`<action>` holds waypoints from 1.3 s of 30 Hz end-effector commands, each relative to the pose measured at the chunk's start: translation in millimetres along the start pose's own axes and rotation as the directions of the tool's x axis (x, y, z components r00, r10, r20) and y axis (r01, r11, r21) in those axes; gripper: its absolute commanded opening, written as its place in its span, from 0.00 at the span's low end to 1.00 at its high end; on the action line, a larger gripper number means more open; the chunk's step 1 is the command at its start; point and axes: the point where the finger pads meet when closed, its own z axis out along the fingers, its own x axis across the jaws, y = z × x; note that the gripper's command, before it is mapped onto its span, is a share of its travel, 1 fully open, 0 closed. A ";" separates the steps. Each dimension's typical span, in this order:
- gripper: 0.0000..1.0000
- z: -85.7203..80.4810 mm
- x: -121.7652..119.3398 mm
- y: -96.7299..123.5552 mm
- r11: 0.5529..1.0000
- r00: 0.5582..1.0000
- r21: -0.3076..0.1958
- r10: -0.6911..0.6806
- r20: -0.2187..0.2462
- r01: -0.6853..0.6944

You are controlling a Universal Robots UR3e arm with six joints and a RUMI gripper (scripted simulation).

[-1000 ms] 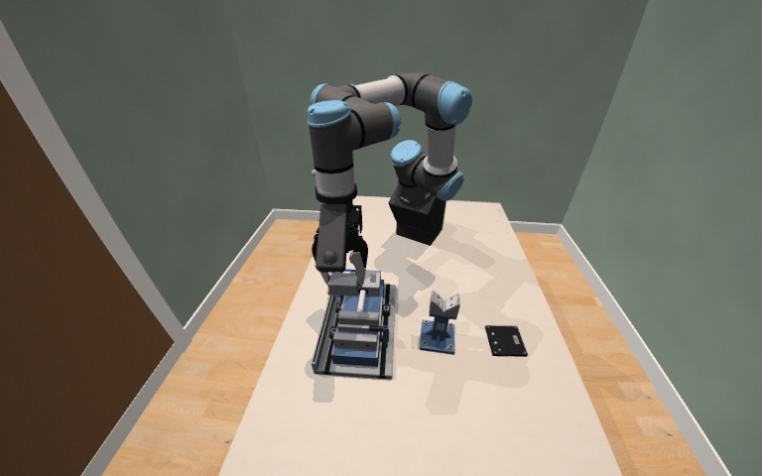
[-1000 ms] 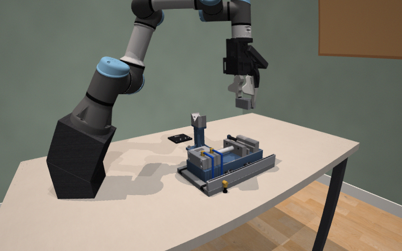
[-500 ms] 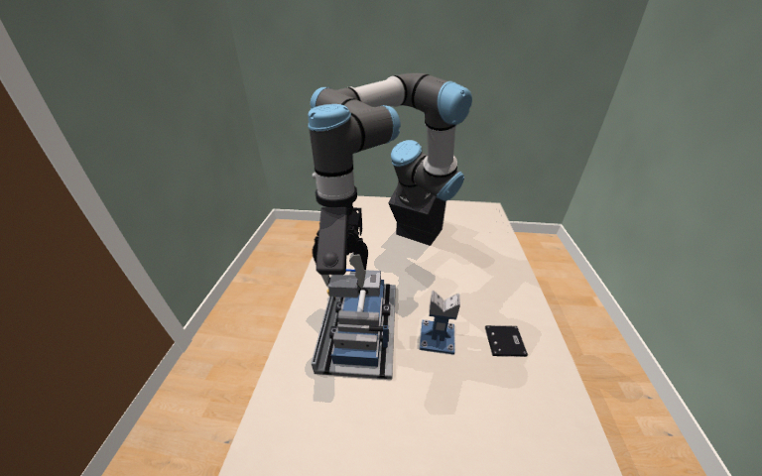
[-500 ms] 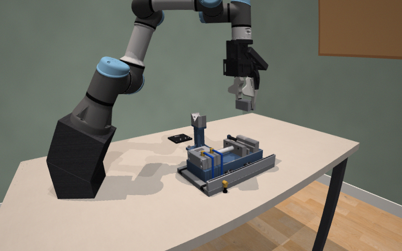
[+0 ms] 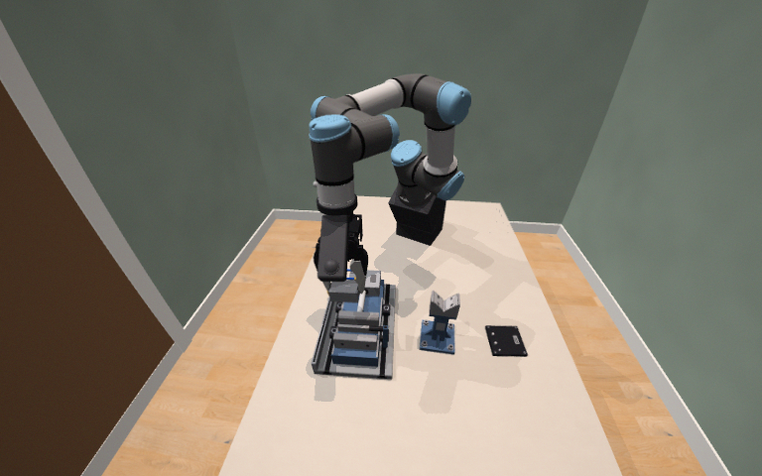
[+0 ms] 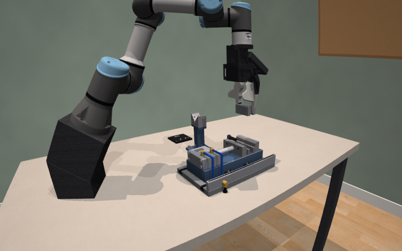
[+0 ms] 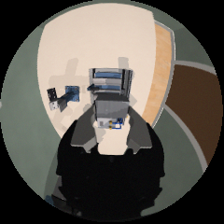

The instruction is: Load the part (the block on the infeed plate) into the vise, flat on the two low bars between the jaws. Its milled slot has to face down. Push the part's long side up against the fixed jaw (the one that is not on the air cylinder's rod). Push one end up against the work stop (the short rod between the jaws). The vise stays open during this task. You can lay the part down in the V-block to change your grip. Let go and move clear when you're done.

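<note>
"What is nearest the lens in the wrist view?"

"The gripper (image 5: 343,287) (image 6: 246,109) (image 7: 112,105), at 6 o'clock, reaching toward the centre. Its fingers are closed on the grey block (image 5: 343,290) (image 6: 243,109) (image 7: 112,107)."

"Location of the block?"

"Held in the air, apart from the vise (image 5: 354,357) (image 6: 195,173) (image 7: 107,75). Slot orientation: cannot tell."

"Vise condition?"

"Open; a gap shows between the fixed jaw (image 5: 355,340) (image 6: 252,141) and the moving jaw (image 5: 358,318) (image 6: 235,147)."

"Remaining fixtures, top view?"

"V-block (image 5: 444,304) (image 6: 198,120) (image 7: 55,105) at 3 o'clock from the vise; infeed plate (image 5: 506,340) (image 6: 179,138) (image 7: 51,93) farther out, also near 3 o'clock, the block off it."

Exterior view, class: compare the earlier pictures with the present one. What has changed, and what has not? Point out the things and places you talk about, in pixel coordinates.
The tool (image 5: 343,289) (image 6: 245,108) (image 7: 112,105) has moved slightly down, lowering the block (image 5: 341,291) (image 6: 242,110) (image 7: 112,108) with it. Nothing was newly gripped or released. The vise (image 5: 354,357) (image 6: 195,170) (image 7: 107,75), V-block (image 5: 437,305) (image 6: 201,121) (image 7: 55,105) and infeed plate (image 5: 504,341) (image 6: 179,138) (image 7: 51,92) stayed put.
</note>
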 end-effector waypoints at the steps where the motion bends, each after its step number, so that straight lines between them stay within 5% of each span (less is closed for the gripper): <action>1: 0.00 5.3 0.5 -1.1 1.000 1.000 0.004 -0.001 -0.003 0.001; 39: 0.00 64.7 1.0 -2.4 1.000 1.000 0.004 -0.001 -0.003 0.001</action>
